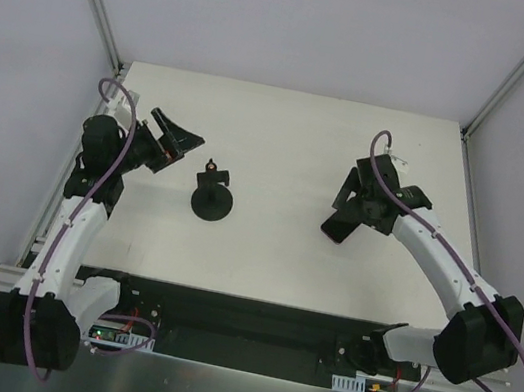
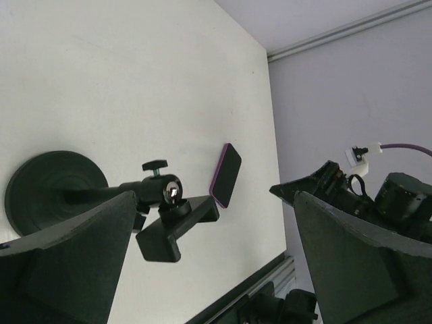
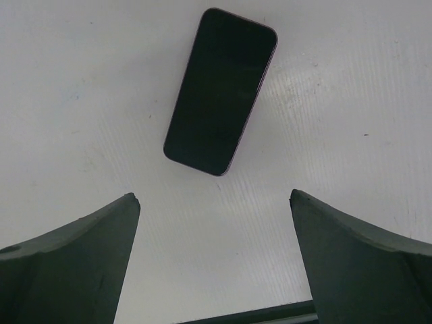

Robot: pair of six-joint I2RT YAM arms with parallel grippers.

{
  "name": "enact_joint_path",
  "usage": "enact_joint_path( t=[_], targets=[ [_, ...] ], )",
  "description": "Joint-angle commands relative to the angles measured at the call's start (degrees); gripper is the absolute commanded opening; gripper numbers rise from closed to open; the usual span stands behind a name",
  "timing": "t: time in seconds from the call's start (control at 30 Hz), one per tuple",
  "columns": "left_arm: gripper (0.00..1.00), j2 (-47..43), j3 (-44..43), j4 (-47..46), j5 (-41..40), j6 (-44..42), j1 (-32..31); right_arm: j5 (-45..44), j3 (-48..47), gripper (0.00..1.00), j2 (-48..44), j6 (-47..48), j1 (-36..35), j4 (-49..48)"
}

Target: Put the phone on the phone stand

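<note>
The white table is seen from above, and nothing has been set on the stand yet. The left arm is bent in over the table's left side. Its left fingers are spread wide and empty, with the stand framed between them in the wrist view. The right arm is reached in from the right, and the right fingers are likewise spread wide. Nothing is gripped, and the phone lies just ahead of their tips.

The phone stand is planted left of centre on its round base, and the holder plate on top is bare. The phone is found flat on the table, right of centre, well apart from the stand and untouched by either set of fingers.

So the job is judged to be at its opening. No grasp has been made, and the lift, the carry across and the seating on the holder are all left.

The phone itself is shown as a thin dark slab with rounded corners. A glossy black face is turned up, and a pinkish-purple rim is caught along its edge. No marks can be made out on it.
</note>
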State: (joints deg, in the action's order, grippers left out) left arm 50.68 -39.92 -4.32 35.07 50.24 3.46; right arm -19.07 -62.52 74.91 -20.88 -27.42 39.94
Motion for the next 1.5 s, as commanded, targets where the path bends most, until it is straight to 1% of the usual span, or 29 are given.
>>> enact_joint_path(
  t=[0.0,0.07,0.17,0.23,0.33,0.4,0.47,0.53,0.63,0.93,1.17,1.27,1.33,1.47],
  targets=[
    [0.99,7.67,-8.49,2.03,7.09,-5.32,0.75,0.35,-4.88,0.96,5.14,-8.45,0.87,-0.4],
    [0.99,11.79,-12.1,1.94,8.96,-6.64,0.75,1.05,-8.03,0.96,9.8,-9.26,1.05,1.35],
    [0.99,15.14,-14.74,1.94,10.37,-8.92,0.75,-1.92,-11.21,0.96,15.6,-12.68,1.14,5.48],
    [0.99,16.12,-15.62,2.03,10.72,-10.68,0.67,-1.5,-11.22,0.96,18.32,-13.3,1.49,4.36],
    [0.99,16.3,-15.98,3.96,9.41,-16.12,0.75,2.79,-11.04,0.96,21.58,-12.0,2.45,2.78],
    [0.99,15.69,-14.84,3.97,9.66,-16.49,1.54,3.25,-10.87,0.96,23.16,-10.42,2.63,2.07],
    [0.99,14.54,-14.31,4.05,10.02,-17.36,1.81,5.0,-10.17,0.96,23.61,-5.76,2.63,-1.08],
    [0.99,13.32,-13.43,3.97,9.67,-17.72,2.07,5.18,-7.97,0.96,23.17,-5.13,2.63,-4.24],
    [0.99,12.96,-12.81,4.05,9.75,-17.54,2.25,6.14,-6.12,0.96,23.61,-6.27,3.25,-6.36],
    [0.99,14.63,-11.49,2.39,12.3,-15.0,2.69,5.45,-3.75,0.96,26.42,-10.58,4.48,-7.69],
    [0.99,14.36,-10.7,1.51,12.22,-14.73,2.6,6.15,-2.52,0.96,28.18,-10.67,4.83,-9.62],
    [0.99,14.89,-10.7,1.15,12.65,-14.47,2.6,6.06,-0.68,0.99,28.09,-11.11,4.83,-11.29],
    [0.99,14.89,-10.62,1.06,12.83,-14.29,2.78,6.15,0.03,0.99,28.27,-11.28,4.92,-11.99],
    [0.99,14.28,-10.0,0.36,12.83,-14.2,2.78,6.07,1.17,0.95,28.53,-12.24,4.83,-12.61]
  ],
)
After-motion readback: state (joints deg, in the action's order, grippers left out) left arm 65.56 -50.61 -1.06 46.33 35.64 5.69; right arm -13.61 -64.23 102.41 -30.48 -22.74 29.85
